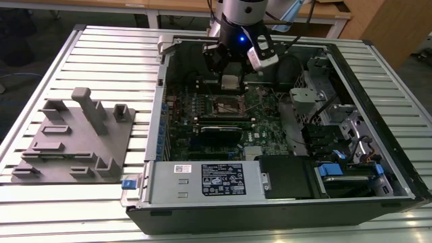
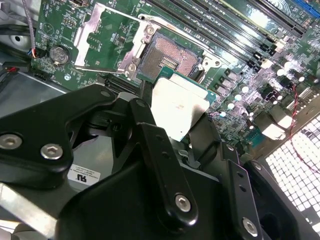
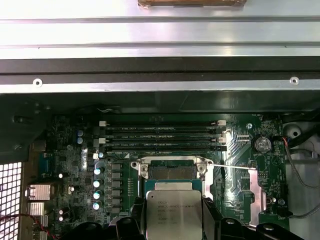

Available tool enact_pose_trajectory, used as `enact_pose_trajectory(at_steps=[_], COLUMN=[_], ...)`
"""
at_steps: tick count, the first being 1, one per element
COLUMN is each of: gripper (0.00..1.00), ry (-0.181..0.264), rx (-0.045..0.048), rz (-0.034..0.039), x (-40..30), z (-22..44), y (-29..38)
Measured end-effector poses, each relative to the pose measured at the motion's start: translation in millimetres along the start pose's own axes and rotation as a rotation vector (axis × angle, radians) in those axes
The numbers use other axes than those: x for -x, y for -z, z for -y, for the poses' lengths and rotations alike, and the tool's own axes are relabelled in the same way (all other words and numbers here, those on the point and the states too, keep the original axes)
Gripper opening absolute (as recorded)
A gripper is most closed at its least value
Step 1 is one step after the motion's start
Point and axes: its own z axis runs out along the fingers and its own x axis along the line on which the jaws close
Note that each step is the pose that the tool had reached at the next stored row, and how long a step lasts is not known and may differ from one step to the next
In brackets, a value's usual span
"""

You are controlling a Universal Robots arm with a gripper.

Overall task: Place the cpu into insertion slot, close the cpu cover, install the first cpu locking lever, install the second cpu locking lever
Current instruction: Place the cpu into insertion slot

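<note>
Scene: open black desktop PC case (image 1: 378, 126) lying on its side on a ribbed silver metal table (image 1: 101, 55) in the exterior view. A green circuit board (image 1: 202, 101) lies flat inside.
My arm: silver and black, comes down into the case near its far wall.
My gripper: black 2-finger gripper (image 1: 231, 83) clamped on the cpu. In both wrist views my gripper (image 2: 176, 122) (image 3: 173, 220) has 1 finger on each of 2 opposite chip edges.
Cpu: small flat square chip w/ dull silver-grey metal top (image 1: 231, 81) (image 2: 177, 102) (image 3: 173, 207), up in the air btwn my fingers, not seated.
Insertion slot: small square dark socket w/ thin metal rim (image 1: 225, 107) (image 2: 165, 60) (image 3: 172, 172), bare, its contact field showing. The cpu hangs near it and apart from it.
Cpu cover: thin silver metal square frame (image 2: 107, 35) (image 3: 252, 192), swung open, lying off to 1 side of the slot.
Lever: thin silver wire rod (image 3: 230, 166) runs from the slot's corner toward the open cover. Can't tell if it's latched.
Card slots: long narrow black slots (image 2: 225, 25) (image 3: 162, 135) in a row just beside the socket.
Battery: round silver coin cell (image 2: 58, 54) (image 3: 261, 144) on the board, near the cover.
Power unit: silver metal box w/ white label (image 1: 202, 182) at the case's near edge.
Fixture: grey plastic tray w/ upright blocks (image 1: 74, 136) on the table at the exterior view's left, well apart from my gripper.
</note>
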Motion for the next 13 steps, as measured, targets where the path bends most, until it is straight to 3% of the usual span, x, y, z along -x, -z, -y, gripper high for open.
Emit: enact_pose_trajectory(at_steps=[13], gripper=[0.54], ry=[0.000], rx=[0.0003], rz=[0.0003], x=[0.0], z=[0.4], y=[-4.8])
